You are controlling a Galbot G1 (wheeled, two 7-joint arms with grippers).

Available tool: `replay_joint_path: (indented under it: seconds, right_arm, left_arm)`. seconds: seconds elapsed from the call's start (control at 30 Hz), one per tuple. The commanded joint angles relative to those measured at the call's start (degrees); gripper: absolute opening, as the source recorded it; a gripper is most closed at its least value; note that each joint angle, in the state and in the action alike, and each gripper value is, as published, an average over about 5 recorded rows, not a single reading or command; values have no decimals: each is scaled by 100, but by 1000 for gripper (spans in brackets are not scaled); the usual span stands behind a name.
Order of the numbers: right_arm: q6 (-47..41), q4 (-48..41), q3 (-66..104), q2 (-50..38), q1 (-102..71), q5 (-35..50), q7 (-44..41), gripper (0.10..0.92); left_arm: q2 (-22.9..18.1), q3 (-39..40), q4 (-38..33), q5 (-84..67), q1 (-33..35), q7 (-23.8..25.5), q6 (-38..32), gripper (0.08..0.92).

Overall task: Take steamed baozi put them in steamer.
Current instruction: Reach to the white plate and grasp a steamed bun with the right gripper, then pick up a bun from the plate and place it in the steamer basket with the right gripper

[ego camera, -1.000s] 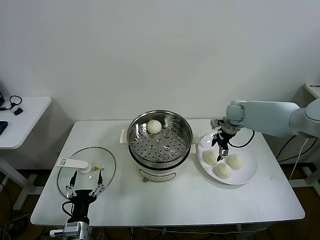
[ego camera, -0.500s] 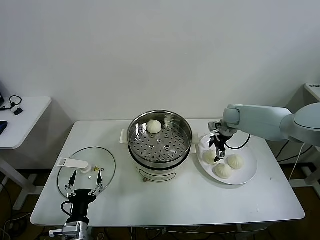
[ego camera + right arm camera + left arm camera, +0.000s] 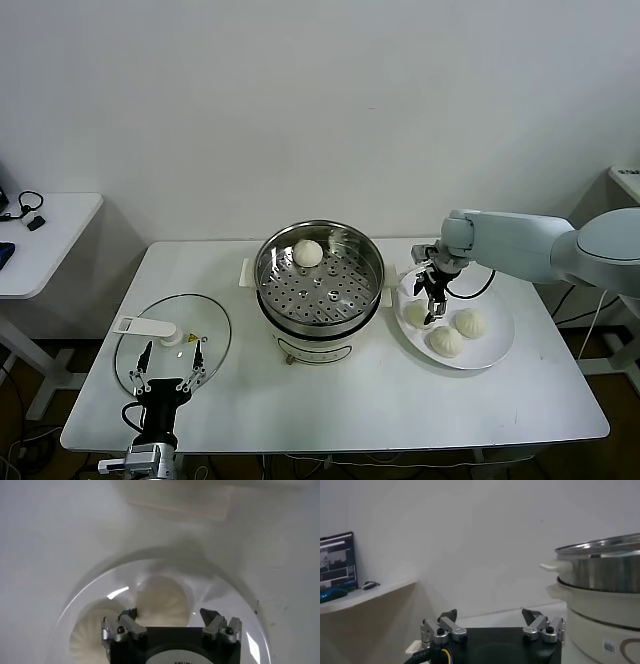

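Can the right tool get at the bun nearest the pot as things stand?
Probably yes: the right tool hangs open right above that bun on the plate, nothing between them.

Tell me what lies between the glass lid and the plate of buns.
In the head view, the steamer stands between the glass lid and the white plate, with one baozi on its perforated tray.

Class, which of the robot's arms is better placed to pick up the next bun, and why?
The right. Its open right claw hangs directly over the nearest baozi on the plate; the left claw sits far off by the glass lid.
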Motion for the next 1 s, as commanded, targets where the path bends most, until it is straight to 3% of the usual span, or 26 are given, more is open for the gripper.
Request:
replay_joint_path:
  seconds: [0.03,0.2,0.5,0.63,1.0]
  right_arm:
    - [-10,24,-1,-2,-5,5,-57,823]
    - [-18,25,-9,-5,5,19,-148,797]
    - [-17,44,-16,-17,54,18,-202,559]
    - [-13,164,-79,-82,238,50,-239,490]
    - [19,1147,-733,-419,1750,396,-549,484]
  left_arm:
    - [-1,2,2,1,-2,-1,3,823]
    - [3,11,-5,1,-9,-2,11,823]
    - [17,14,-22,0,-5,-8,16,823]
    - [18,15,-42,-1,-3,-11,19,823]
    - [11,39,-104,17,10,-7,32,823]
